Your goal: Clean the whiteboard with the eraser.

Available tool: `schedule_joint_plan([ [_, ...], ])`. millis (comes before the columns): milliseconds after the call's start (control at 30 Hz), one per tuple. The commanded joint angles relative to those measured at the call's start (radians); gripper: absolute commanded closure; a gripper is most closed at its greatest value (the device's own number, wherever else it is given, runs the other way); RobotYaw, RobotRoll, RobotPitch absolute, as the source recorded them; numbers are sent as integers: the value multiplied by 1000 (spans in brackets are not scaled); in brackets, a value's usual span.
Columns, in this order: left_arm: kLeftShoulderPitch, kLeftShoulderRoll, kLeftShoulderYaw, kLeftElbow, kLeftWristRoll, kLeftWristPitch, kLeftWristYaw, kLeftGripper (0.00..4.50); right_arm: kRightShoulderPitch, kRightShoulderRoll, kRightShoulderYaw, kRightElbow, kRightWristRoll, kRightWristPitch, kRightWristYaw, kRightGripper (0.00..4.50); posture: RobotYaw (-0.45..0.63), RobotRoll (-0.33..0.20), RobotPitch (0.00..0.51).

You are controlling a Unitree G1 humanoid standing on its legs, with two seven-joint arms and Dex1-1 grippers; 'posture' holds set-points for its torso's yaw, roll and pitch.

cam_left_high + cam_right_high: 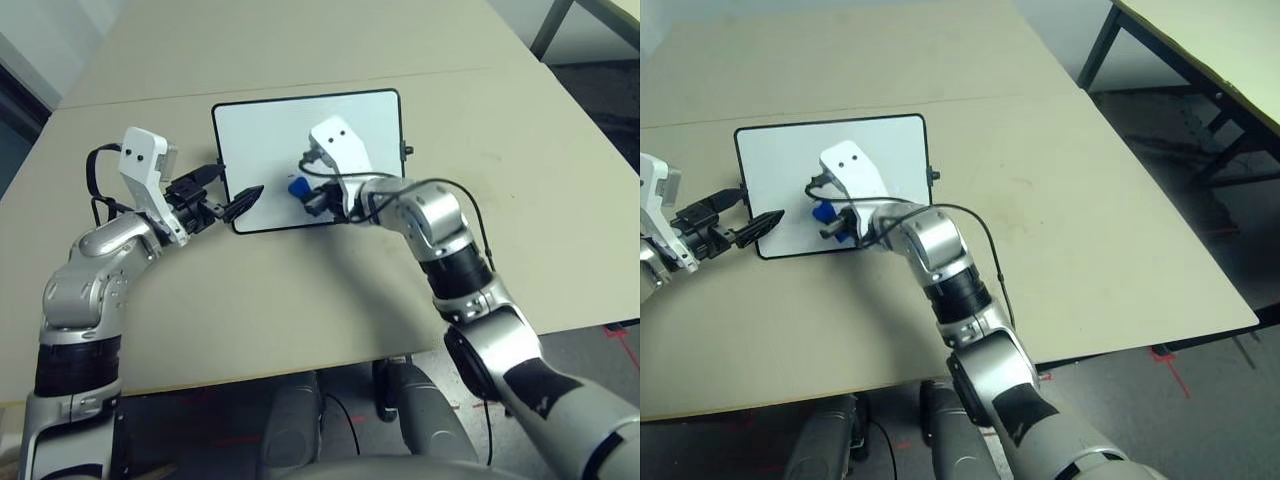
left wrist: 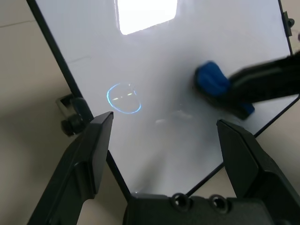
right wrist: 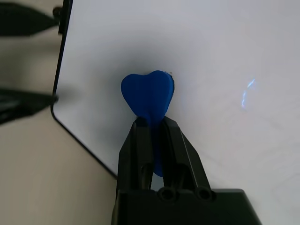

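On whiteboard (image 1: 262, 140): 1 blue eraser (image 3: 148, 92), gripped by right tool (image 3: 152, 123).

Picture edges crop the whiteboard (image 2: 159, 154) (at both wrists).

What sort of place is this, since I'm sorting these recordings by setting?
Probably a robotics lab or test workshop: a jointed silver robot arm works over a large plain table, a second metal-legged table stands nearby, and the bare floor carries red marks.
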Motion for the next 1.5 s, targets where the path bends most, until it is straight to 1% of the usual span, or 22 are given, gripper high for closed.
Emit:
schedule_joint_plan([
  [33, 23, -4, -3, -27, -8, 14, 4, 0, 32, 16, 12, 11, -12, 12, -21, 4356, 218, 0, 241],
  [167, 30, -4, -1, -33, -10, 16, 7, 0, 99, 19, 73, -76, 1, 83, 1, 4359, 218, 0, 243],
  [300, 32, -5, -2, -40, -14, 21, 11, 0, 126, 15, 102, -116, 9, 117, 9, 4363, 219, 0, 243],
  [400, 30, -5, -4, -41, -15, 22, 14, 0, 86, 23, 72, -79, 7, 91, -2, 4365, 219, 0, 243],
  [533, 31, -8, -6, -43, -16, 23, 18, 0, 5, 37, 1, 14, 6, 8, -36, 4366, 218, 0, 242],
  [600, 33, -10, -8, -44, -16, 22, 19, 0, -11, 39, -11, 40, 8, -11, -41, 4367, 218, 0, 241],
  [700, 36, -15, -9, -46, -16, 20, 20, 0, 1, 46, 4, 29, 13, 3, -34, 4368, 218, 0, 242],
  [867, 38, -20, -9, -43, -15, 16, 21, 0, 75, 43, 79, -65, 29, 84, -8, 4369, 217, 0, 242],
  [933, 38, -21, -10, -41, -14, 15, 20, 0, 71, 43, 81, -68, 31, 84, -8, 4372, 217, 0, 241],
  [1000, 37, -23, -11, -40, -13, 14, 20, 0, 42, 47, 59, -44, 31, 58, -16, 4374, 217, 0, 240],
  [1100, 34, -25, -12, -40, -13, 15, 21, 0, -34, 54, -2, 41, 30, -20, -40, 4375, 219, 0, 239],
  [1200, 33, -25, -13, -40, -13, 15, 21, 0, -86, 57, -34, 112, 31, -71, -48, 4376, 222, 0, 238],
  [1300, 32, -23, -12, -44, -14, 18, 22, 0, -75, 64, -23, 105, 32, -60, -41, 4377, 225, 0, 238],
  [1433, 31, -22, -11, -46, -14, 19, 24, 0, -15, 74, 23, 15, 43, 6, -31, 4377, 225, 0, 237],
  [1500, 32, -22, -11, -46, -15, 19, 24, 0, -7, 79, 30, -19, 50, 17, -31, 4377, 225, 0, 237],
])
